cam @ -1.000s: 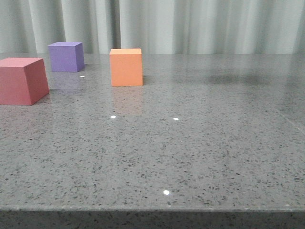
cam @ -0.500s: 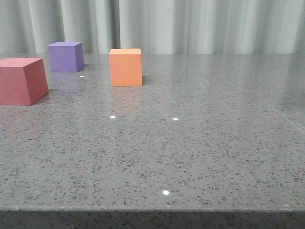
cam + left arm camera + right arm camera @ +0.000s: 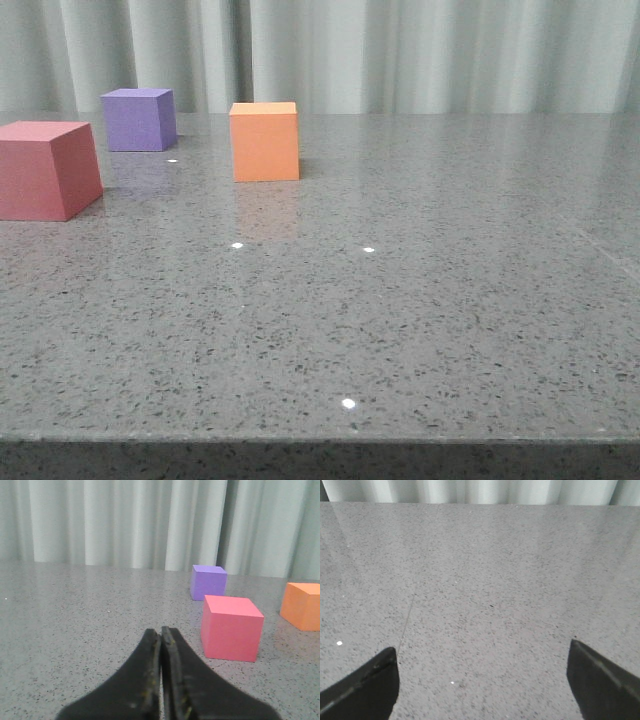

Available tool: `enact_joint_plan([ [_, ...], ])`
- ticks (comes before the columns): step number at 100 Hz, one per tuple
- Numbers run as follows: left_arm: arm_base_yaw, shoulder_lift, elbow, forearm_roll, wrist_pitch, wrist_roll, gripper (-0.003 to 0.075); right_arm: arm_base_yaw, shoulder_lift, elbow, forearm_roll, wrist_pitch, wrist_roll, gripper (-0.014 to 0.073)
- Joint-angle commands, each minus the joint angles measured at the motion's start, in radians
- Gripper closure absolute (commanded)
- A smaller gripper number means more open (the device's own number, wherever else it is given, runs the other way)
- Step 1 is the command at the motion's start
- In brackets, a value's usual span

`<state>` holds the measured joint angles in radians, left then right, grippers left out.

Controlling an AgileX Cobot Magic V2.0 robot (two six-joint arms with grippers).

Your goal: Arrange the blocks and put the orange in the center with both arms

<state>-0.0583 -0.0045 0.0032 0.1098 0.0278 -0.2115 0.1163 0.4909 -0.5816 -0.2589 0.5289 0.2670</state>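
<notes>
Over the last second I see almost nothing change on the desk (image 3: 420,300): a faint dark smudge at the upper right of the front view has gone, most likely an arm's shadow, and all three cubes sit where they were. I read that as the arranging not yet started.

The orange cube (image 3: 265,140) stands upper left of centre, the purple cube (image 3: 139,118) further back to its left, and the pinkish-red cube (image 3: 48,168) at the left edge, partly cut off by the frame.

My left claw (image 3: 161,640) has its fingers pressed together on nothing, with the pinkish-red cube just ahead to its right. My right claw (image 3: 482,680) is spread wide over bare desk, only its fingertips (image 3: 372,680) showing in the lower corners. Neither arm appears in the front view.
</notes>
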Motion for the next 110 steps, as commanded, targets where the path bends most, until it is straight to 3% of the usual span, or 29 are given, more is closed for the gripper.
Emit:
enact_joint_plan([
  [1, 0.004, -0.031, 0.042, -0.001, -0.083, -0.001, 0.0739, -0.007, -0.041, 0.006, -0.045, -0.084, -0.004, -0.0073],
  [28, 0.004, -0.031, 0.042, -0.001, -0.083, -0.001, 0.0739, -0.007, -0.059, 0.020, -0.040, -0.131, 0.006, -0.0071],
  [38, 0.004, -0.031, 0.042, -0.001, -0.083, -0.001, 0.0739, -0.007, -0.059, 0.020, -0.037, -0.148, 0.025, -0.0012],
  [52, 0.004, -0.031, 0.042, -0.001, -0.083, -0.001, 0.0739, -0.007, -0.059, 0.020, -0.037, -0.153, 0.028, 0.0207],
  [74, 0.004, -0.031, 0.042, -0.001, -0.083, -0.001, 0.0739, -0.007, -0.059, 0.020, -0.037, -0.152, 0.028, 0.0662],
  [110, 0.004, -0.031, 0.042, -0.001, -0.083, -0.001, 0.0739, -0.007, -0.059, 0.021, -0.037, -0.151, 0.028, 0.0660],
])
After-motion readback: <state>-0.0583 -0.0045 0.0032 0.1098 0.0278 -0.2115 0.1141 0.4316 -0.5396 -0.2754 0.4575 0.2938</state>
